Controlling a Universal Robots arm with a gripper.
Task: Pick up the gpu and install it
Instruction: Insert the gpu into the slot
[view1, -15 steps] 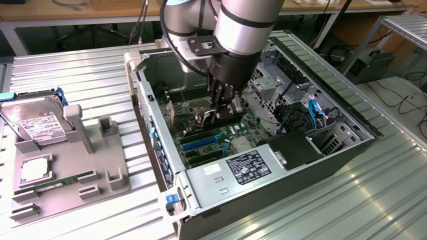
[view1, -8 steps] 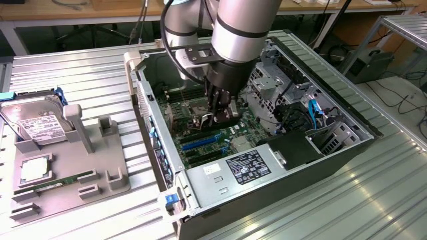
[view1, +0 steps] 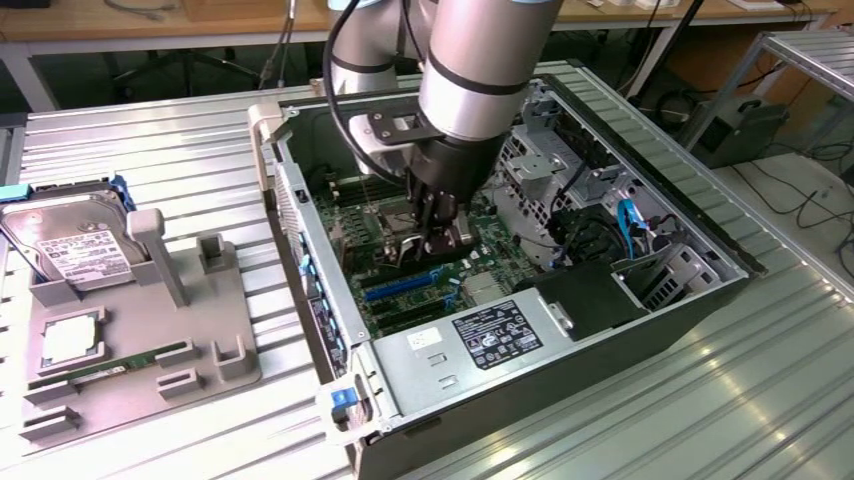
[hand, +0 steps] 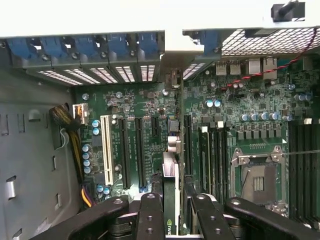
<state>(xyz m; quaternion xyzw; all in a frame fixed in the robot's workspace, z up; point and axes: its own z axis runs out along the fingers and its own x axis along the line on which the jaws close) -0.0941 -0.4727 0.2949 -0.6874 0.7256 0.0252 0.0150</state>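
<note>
The gpu (hand: 171, 192) is seen edge-on in the wrist view, clamped between the two fingers (hand: 151, 215) of the tool (hand: 177, 210) and so held narrow. Its near end is cut off by the frame, and whether its edge sits in a slot cannot be made out. It is held inside the open computer case (view1: 561, 390), over the motherboard (hand: 150, 105). In the exterior view it is largely hidden behind the tool. One white slot (hand: 105, 145), two long black slots (hand: 123, 150) and one CPU socket (hand: 258, 180) are counted. On the worktop (view1: 160, 140), a grey holder (view1: 147, 320) carries three parts — one hard drive (view1: 74, 245), one processor chip (view1: 70, 345) and one RAM stick (view1: 114, 365).
</note>
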